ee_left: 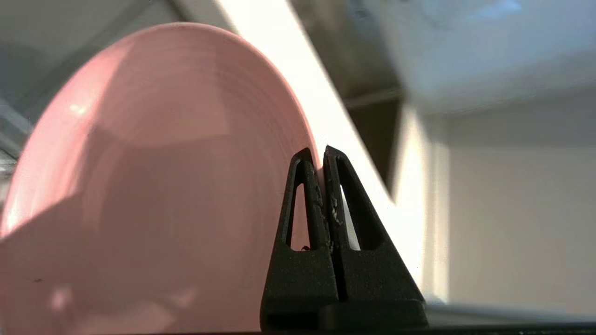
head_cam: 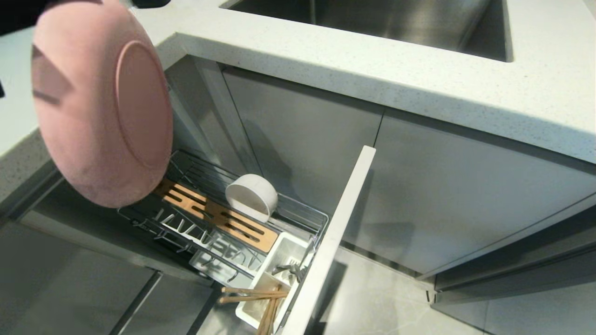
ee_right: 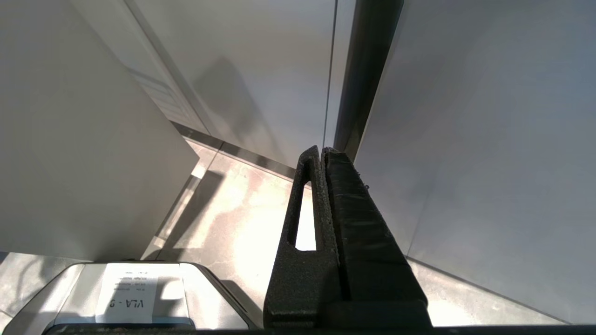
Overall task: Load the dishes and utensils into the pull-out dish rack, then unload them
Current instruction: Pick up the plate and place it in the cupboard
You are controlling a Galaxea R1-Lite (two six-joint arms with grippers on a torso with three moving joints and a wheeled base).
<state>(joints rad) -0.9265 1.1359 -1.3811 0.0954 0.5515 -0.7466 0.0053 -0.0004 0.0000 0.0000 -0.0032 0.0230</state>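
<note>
A: Left gripper (ee_left: 321, 156): 2 black fingers pinched onto the rim of the pink plate (head_cam: 100, 104). Plate on edge, underside toward the head camera, held in the air at upper left, above the far end of the pull-out dish rack (head_cam: 298, 207). Plate clear of the wires.

B: The rack itself?

A: Drawn out from under the counter (head_cam: 419, 79), pale front panel (head_cam: 333, 237) nearest us. White bowl (head_cam: 252, 196) tipped on its side against the rack's back rail, beside the slotted wooden strip (head_cam: 214, 214). White prongs (head_cam: 186, 231) carry nothing.

B: Utensils?

A: Chopsticks (head_cam: 260, 298) in the white caddy (head_cam: 279, 274), ends poking out sideways and down. 1 metal piece, likely the spoon (head_cam: 291, 271), in the next compartment; shape hard to tell.

B: Right gripper (ee_right: 322, 151)?

A: Fingers pressed together, holding nothing, low beside grey cabinet doors (ee_right: 489, 139), over the floor (ee_right: 242, 218).
</note>
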